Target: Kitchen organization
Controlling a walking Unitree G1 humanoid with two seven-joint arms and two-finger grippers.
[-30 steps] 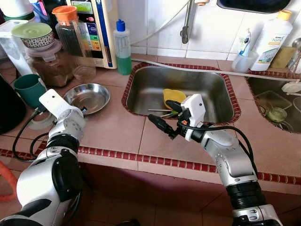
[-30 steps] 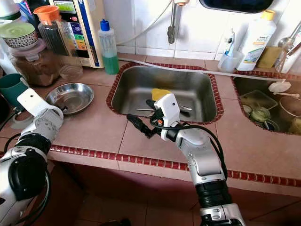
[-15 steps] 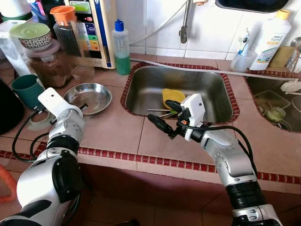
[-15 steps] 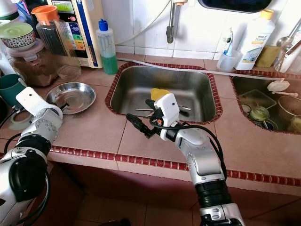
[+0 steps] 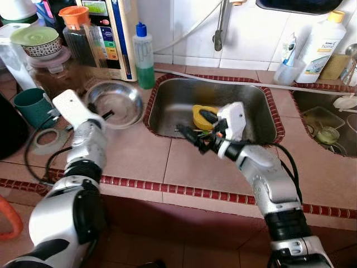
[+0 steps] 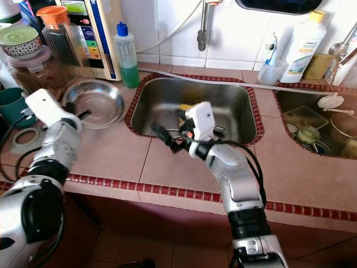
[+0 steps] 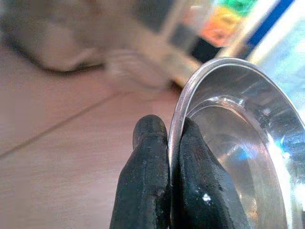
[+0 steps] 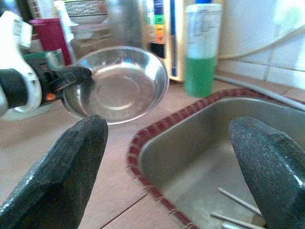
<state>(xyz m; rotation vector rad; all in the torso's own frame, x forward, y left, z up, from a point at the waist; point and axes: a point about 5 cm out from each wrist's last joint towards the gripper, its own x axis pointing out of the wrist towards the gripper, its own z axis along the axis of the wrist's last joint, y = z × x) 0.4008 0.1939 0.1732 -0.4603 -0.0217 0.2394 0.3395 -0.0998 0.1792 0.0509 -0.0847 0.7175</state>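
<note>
Left hand [image 7: 169,157] pinches steel bowl [image 5: 115,101] rim; right hand [image 5: 196,127] wide over sink [image 5: 167,106]

green soap bottle [image 5: 144,56] by wall | teal mug [image 5: 32,105] far left on desk [image 5: 139,156] | white bottle [image 5: 322,47] behind sink

A: Where do the two head cameras look from?

B: From above, angled forward and down at the tiled counter [image 5: 145,151] and steel sink [image 5: 167,111], which sits upper centre in both.

A: And the wrist cameras?

B: The left sits very close to the steel bowl's [image 7: 228,157] rim. The right looks low across the sink edge toward that same bowl, farther off.
</note>
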